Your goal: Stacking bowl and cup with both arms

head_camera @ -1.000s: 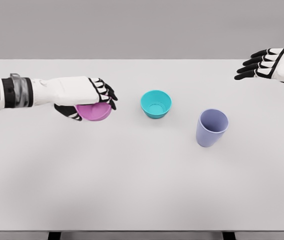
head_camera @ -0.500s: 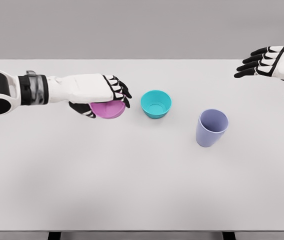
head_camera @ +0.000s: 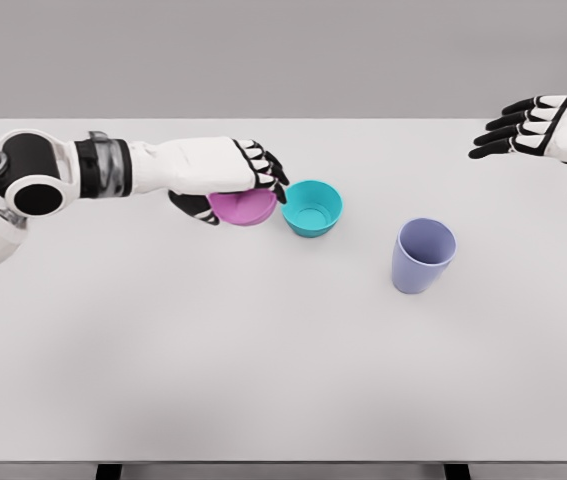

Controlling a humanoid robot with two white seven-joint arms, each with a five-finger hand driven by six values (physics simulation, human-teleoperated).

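Observation:
My left hand (head_camera: 231, 185) is shut on a pink bowl (head_camera: 243, 208), gripping it from above and holding it just left of a teal bowl (head_camera: 312, 207) that sits on the white table (head_camera: 263, 350). The pink bowl's rim is close to the teal bowl's rim, almost touching. A lavender cup (head_camera: 423, 255) stands upright to the right of the teal bowl. My right hand (head_camera: 533, 128) hovers open at the far right, well away from the cup, fingers spread.
The table's far edge runs just behind both hands, against a grey wall. Its front edge lies near the bottom of the view.
My left arm has carried the pink bowl to the right, from mid-left of the table up to the teal bowl's side. The right hand has stayed where it was.

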